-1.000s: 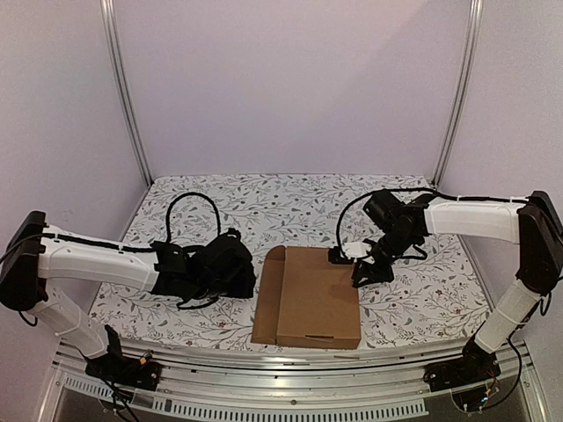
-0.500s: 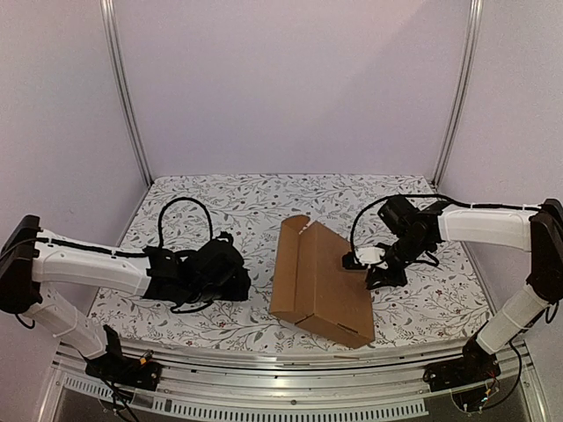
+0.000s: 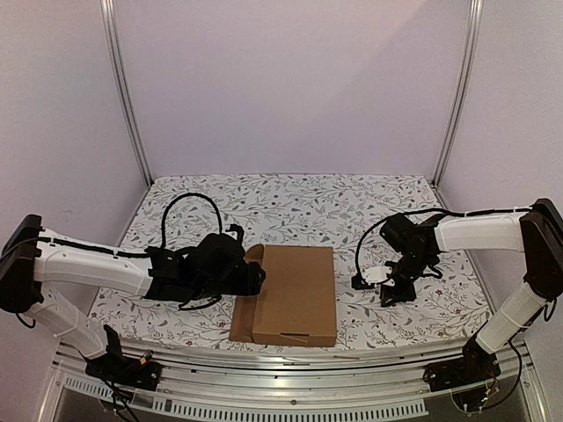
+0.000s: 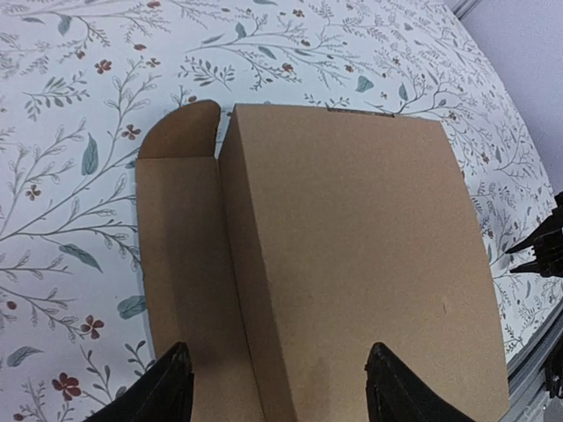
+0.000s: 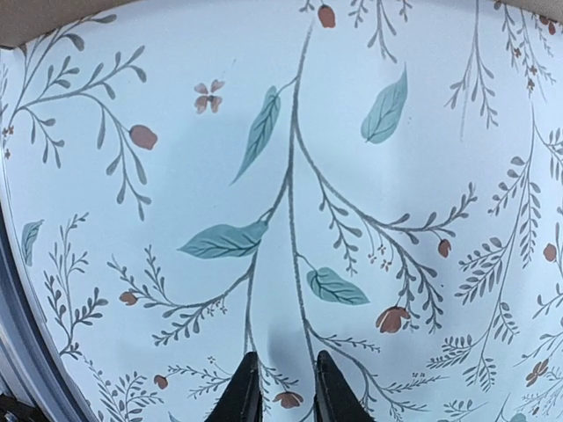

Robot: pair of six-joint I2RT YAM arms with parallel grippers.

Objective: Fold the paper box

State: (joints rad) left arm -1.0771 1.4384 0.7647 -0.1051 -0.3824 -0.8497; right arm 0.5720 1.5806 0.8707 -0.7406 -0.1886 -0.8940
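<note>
There was one paper box (image 3: 290,294), two arms and two tools, all on one flower-patterned desk (image 3: 290,207). The box lay flat at the near middle of the desk, between the arms, its broad brown panel facing up.

From above, the left tool (image 3: 251,277) sat at the box's left edge and covered part of the narrow side strip there, so its jaws could not be made out. The left wrist camera settled it: both fingers (image 4: 176,391) were spread wide over the near end of the box (image 4: 343,264), gripping nothing. That view also showed the side strip's far end, with a rounded tab (image 4: 180,130). The box's near edge was cut off by the frame.

The right tool (image 3: 387,288) hung well to the right of the box, apart from it. Its own camera showed the fingers (image 5: 242,391) nearly pressed together, a slim gap between them, holding nothing, above bare desk (image 5: 396,220). A brown sliver at that frame's upper left corner was too small to identify.
</note>
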